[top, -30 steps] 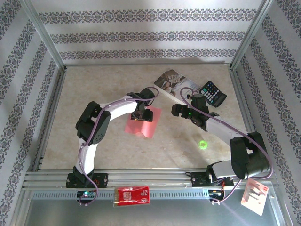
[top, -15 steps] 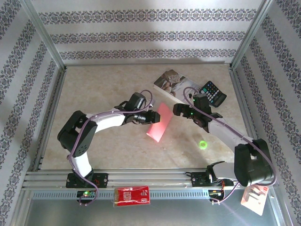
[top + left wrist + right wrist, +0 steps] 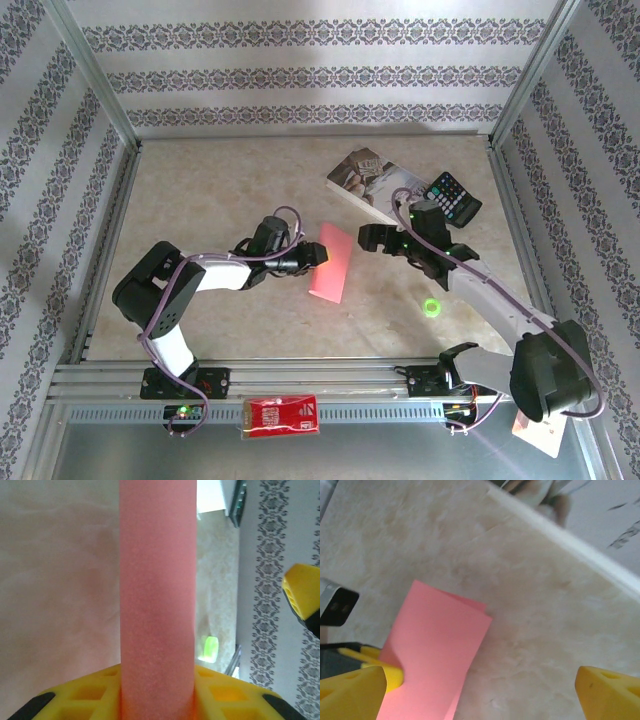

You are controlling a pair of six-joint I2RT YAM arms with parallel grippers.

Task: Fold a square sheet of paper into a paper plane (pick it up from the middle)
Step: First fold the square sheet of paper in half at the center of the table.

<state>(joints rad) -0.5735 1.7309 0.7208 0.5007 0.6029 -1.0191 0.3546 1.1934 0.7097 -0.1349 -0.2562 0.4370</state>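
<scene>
A beige table (image 3: pixel 220 190) with a paperback book (image 3: pixel 360 175) lying at its far right. Nearer the arms than the book and a little to its left, the left gripper (image 3: pixel 312 256) pinches the pink square sheet of paper (image 3: pixel 333 262), its yellow fingers (image 3: pixel 95 695) a little apart with the paper between them. The sheet looks doubled over into a narrow strip, two layers showing at its edge in the right wrist view, and seems to be held clear of the table. Between the sheet and the book's near corner, the right gripper (image 3: pixel 368 238) faces the paper with its fingers spread wide and nothing between them.

This looks like the first fold: the sheet is picked up by its middle and draped in half. Next, the right gripper probably needs to close in on the free edges, line them up and press the crease flat without tugging the paper from the left gripper's pinch.
</scene>
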